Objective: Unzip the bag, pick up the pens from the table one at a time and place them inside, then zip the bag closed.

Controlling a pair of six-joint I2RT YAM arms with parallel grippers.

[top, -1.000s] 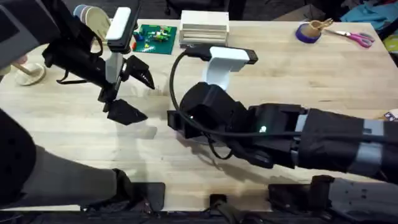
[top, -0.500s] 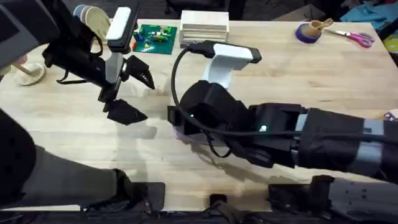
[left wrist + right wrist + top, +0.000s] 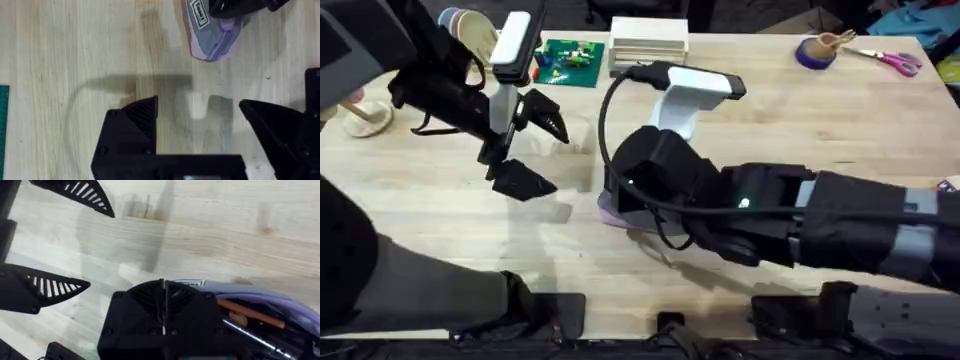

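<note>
At the middle of the pale plank-strip wooden desk (image 3: 820, 110), the soft lavender fabric pouch (image 3: 212, 35) is lying unzipped with the orange pen (image 3: 250, 314) and silvery-grey pen (image 3: 250, 332) inside. The right pincer (image 3: 162, 315) is pressing together at its end, probably working the zipper. The left pincer (image 3: 197, 112) is hovering apart nearby.

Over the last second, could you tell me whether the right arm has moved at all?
Yes. In the overhead view the right arm has shifted slightly toward the far edge of the desk, judged against the green board, uncovering the purple bag.
</note>
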